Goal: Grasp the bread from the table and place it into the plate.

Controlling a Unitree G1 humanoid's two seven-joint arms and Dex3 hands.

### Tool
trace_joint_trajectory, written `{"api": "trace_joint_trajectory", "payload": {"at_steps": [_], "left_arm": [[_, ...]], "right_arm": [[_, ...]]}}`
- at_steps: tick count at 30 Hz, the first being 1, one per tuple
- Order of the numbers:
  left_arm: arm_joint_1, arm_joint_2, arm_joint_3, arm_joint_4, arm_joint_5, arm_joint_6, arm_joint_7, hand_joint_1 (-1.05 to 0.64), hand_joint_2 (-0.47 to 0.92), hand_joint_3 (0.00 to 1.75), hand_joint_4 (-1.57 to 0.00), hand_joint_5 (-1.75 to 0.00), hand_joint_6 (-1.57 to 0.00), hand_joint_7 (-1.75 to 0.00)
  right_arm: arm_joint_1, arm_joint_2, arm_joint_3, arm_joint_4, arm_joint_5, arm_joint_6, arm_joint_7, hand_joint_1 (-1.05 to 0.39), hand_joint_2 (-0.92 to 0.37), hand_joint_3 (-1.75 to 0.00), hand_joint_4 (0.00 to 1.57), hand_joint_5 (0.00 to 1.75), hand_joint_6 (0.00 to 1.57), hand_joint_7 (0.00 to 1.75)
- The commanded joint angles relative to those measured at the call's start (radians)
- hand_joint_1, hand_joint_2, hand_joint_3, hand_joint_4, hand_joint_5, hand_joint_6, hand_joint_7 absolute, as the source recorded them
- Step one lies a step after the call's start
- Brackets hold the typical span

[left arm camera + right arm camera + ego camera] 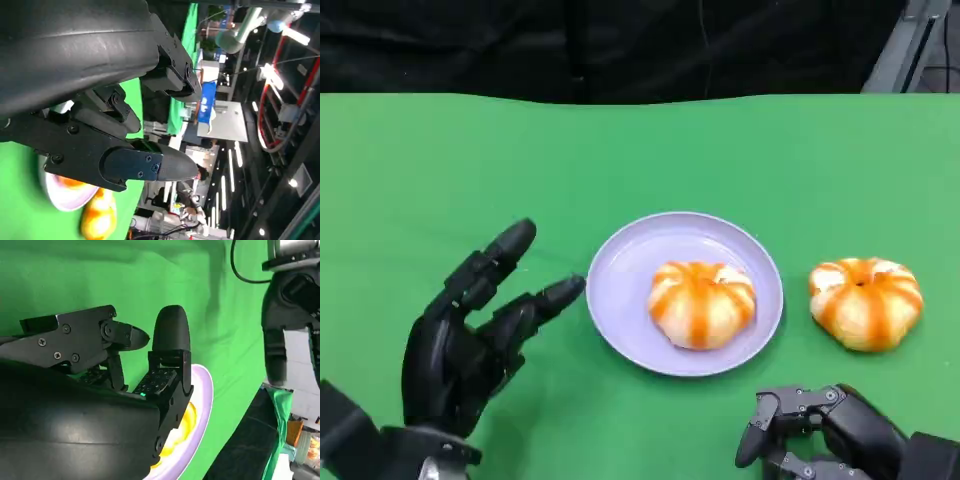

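Now one bread [702,302] already sits in the plate [620,290], toward its right half, and a second bread [866,302] lies on the green table [420,160] just beside the plate's right rim, apart from it. My right hand [820,432] hangs low, nearer me than the plate, its fingers curled in with nothing between them. My left hand [470,335] moves slowly above the table to the left of the plate, fingers spread and empty, their tips close to the rim.

As I judge it, the step in hand is moving my open left hand beside the plate. To grasp the loose bread well I should have the fingers spread, come down over the bun's crown, and close gently on its sides. The bun looks soft, so a light grip suits it. When I carry it over, I should clear the rim and set it in the bare left part.
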Motion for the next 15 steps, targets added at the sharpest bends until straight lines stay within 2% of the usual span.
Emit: {"api": "trace_joint_trajectory", "payload": {"at_steps": [1, 15], "left_arm": [[0.018, 0.014, 0.024, 0.016, -0.023, -0.019, -0.033, -0.66, 0.92, 0.28, -0.88, -0.02, -0.59, -0.01], [0.062, 0.035, 0.05, 0.162, -0.02, -0.117, -0.166, -0.71, 0.92, 0.25, -0.91, -0.02, -0.62, -0.02]], "right_arm": [[0.004, -0.019, -0.005, -0.004, 0.003, 0.003, -0.001, -0.04, -0.92, -0.45, 0.71, 1.5, 0.82, 1.05], [0.007, -0.023, -0.007, -0.007, 0.011, 0.002, 0.006, -0.03, -0.92, -0.46, 0.71, 1.51, 0.81, 1.06]]}}
